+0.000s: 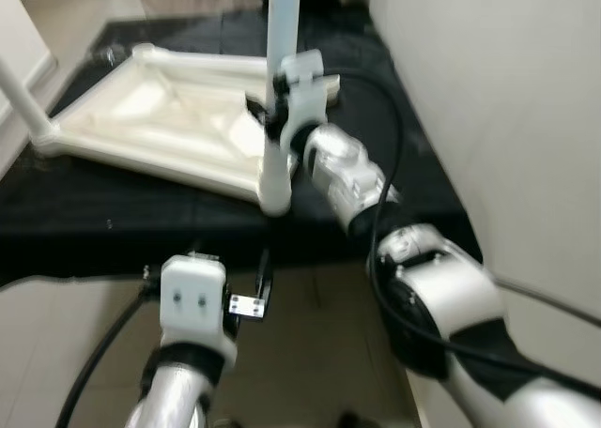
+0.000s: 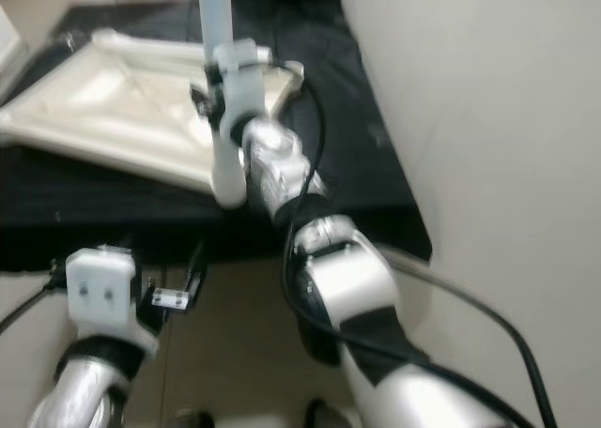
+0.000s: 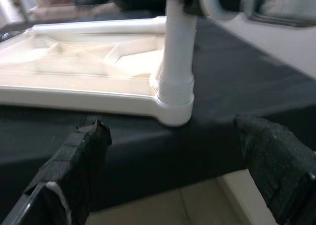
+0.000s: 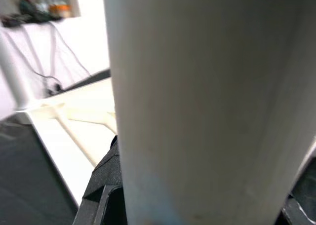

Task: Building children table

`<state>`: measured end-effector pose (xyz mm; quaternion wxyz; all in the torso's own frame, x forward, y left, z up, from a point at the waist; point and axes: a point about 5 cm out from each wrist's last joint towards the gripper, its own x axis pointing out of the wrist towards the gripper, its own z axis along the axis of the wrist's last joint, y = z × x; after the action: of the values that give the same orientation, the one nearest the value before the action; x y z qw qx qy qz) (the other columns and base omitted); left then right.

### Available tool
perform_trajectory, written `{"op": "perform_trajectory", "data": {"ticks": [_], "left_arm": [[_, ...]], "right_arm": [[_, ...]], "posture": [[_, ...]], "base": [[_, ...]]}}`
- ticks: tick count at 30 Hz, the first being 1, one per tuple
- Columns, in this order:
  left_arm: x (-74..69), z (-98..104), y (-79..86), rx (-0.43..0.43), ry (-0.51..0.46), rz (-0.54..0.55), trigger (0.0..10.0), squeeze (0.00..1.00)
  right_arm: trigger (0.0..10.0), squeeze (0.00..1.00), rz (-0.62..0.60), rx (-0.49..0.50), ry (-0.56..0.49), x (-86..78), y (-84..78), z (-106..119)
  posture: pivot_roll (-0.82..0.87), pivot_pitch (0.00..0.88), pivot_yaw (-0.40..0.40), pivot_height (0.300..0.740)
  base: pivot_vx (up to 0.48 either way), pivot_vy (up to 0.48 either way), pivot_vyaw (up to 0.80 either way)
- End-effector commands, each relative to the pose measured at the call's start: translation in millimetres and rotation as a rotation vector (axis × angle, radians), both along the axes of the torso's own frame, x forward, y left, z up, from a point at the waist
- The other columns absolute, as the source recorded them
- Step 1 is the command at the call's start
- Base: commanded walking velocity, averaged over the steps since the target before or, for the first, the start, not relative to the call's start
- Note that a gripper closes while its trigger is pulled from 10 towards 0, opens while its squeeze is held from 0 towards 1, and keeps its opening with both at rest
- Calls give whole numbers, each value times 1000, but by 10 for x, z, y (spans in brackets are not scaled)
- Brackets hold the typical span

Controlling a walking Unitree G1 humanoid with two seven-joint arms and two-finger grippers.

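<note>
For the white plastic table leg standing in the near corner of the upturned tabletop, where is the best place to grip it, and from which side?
Grip the white plastic table leg on its smooth round shaft, above the ribbed collar at the corner socket, coming from the robot's side across the open edge of the upturned white tabletop. The leg stands upright, so fingers close horizontally around it. The right tool seems to hold it this way.

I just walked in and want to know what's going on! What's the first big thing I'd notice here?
A white table top lies upside down on a black cloth, and one white leg stands straight up from its near corner. The robot's right tool is shut on that leg. The left tool waits low in front of the cloth's edge, fingers open.
</note>
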<state>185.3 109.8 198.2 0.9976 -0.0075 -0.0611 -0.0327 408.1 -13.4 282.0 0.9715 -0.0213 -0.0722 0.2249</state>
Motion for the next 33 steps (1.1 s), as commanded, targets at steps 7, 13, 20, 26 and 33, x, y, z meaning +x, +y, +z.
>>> {"op": "perform_trajectory", "data": {"ticks": [7,13,20,26,33], "left_arm": [[0,-29,2,4,13,-3,10000,0],[10,-25,8,7,7,1,10000,0],[23,-21,17,12,3,2,10000,0],[58,-1,28,14,-10,7,10000,0],[83,12,20,19,-21,7,10000,0]], "right_arm": [[10000,0,-262,-76,116,22,-154,-448],[10000,0,-529,-22,100,-22,-147,-461],[10000,0,-736,1,51,-86,-130,-433],[10000,0,-965,96,158,-202,-43,-490],[10000,0,-1015,176,341,-268,51,-602]], "posture": [[57,249,-21,740],[63,247,-22,740],[65,243,-23,740],[88,220,-27,740],[114,204,-45,740]], "base": [[0,0,0],[0,0,0],[0,0,0],[0,0,0],[0,0,0]]}}
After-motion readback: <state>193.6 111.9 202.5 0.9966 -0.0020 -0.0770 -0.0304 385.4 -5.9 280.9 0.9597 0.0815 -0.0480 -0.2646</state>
